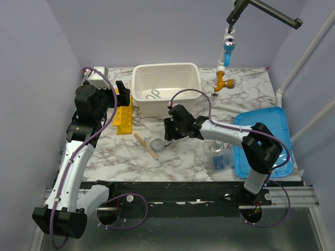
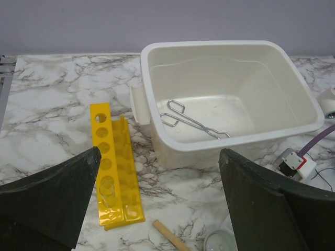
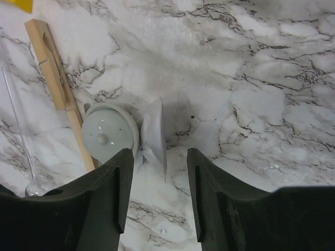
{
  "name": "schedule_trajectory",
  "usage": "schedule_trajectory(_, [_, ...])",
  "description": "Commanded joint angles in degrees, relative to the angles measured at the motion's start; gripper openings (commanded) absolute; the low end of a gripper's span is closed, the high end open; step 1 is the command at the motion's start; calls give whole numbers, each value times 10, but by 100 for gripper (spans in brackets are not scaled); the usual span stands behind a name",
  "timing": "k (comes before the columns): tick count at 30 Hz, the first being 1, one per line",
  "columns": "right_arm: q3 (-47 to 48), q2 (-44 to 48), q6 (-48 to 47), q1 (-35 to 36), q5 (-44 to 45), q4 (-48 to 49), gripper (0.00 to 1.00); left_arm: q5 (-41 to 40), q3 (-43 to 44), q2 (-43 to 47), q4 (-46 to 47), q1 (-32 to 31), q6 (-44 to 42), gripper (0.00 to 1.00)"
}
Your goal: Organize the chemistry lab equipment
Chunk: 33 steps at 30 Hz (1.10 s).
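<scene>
Silver tongs [image 2: 194, 121] lie inside the white tub [image 2: 306, 107], and they also show in the top view [image 1: 153, 94]. The yellow tube rack [image 2: 112, 167] lies flat left of the tub with a clear tube in one hole. The tan wooden stick [image 3: 55, 78] lies beside a small round lidded dish [image 3: 107, 133], a folded white paper [image 3: 154, 133] and a thin glass rod [image 3: 20, 128]. My left gripper [image 2: 159, 157] is open and empty above the rack and the tub's near wall. My right gripper [image 3: 158, 157] is open, with its jaws on either side of the paper, just above the table.
A blue tray [image 1: 264, 138] lies at the right edge, partly under the right arm. A clear bag with blue contents [image 1: 222, 157] lies by its left side. A tap stand [image 1: 226, 57] rises at the back right. The white box [image 1: 97, 73] at the back left is the camera housing on my left arm.
</scene>
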State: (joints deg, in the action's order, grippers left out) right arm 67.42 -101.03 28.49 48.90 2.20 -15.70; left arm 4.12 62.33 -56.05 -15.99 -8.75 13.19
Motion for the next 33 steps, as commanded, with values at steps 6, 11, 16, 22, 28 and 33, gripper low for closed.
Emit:
schedule_trajectory(6, [8, -15, 9, 0, 28, 4, 12, 8, 3, 6, 4, -2, 5, 99])
schedule_trajectory(11, [4, 27, -3, 0, 86, -33, 1, 7, 4, 11, 4, -2, 6, 98])
schedule_trajectory(16, [23, 75, -38, 0, 142, -92, 1, 6, 4, 15, 3, -3, 5, 99])
schedule_trajectory(22, [44, 152, -71, 0, 175, -115, 1, -4, 3, 19, 3, -3, 4, 99])
schedule_trajectory(28, [81, 184, -101, -18, 195, -65, 1, -5, 3, 19, 4, -3, 5, 99])
schedule_trajectory(33, [160, 144, -130, -52, 185, -22, 1, -7, 3, 20, 3, -2, 5, 98])
